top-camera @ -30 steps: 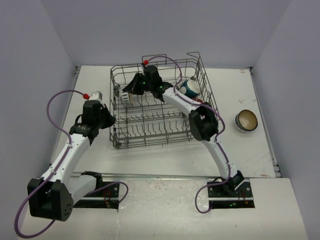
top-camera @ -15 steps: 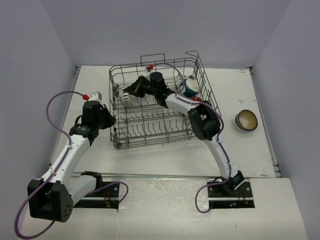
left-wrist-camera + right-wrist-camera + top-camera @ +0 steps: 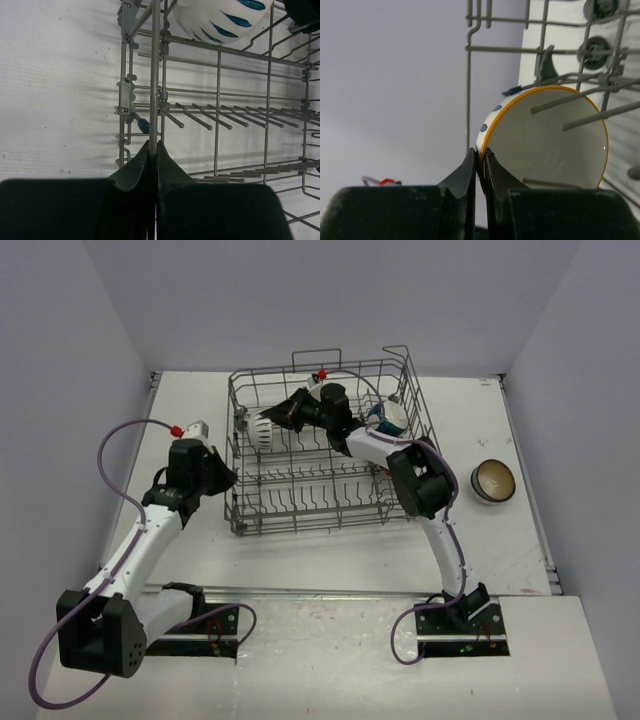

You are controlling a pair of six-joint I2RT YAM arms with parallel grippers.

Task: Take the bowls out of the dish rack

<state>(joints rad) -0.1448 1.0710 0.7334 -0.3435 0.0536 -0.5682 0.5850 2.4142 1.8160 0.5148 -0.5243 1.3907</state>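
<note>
Right pincer (image 3: 480,159): jaws almost together, clamped on the orange rim of the white striped bowl (image 3: 547,142), one finger inside and one outside. The bowl is tipped on its side among the tines, directly ahead of the fingertips, inside the dish rack (image 3: 320,515).

Left pincer (image 3: 153,148): jaws closed on the top rail of the rack's left wall. The striped bowl shows ahead of it, beyond that rail.

Teal-white bowl (image 3: 388,416): inside the rack, behind the right pincer, beside its arm.

Brown bowl (image 3: 493,481): on the table (image 3: 190,390), outside the rack, well apart from both pincers.
</note>
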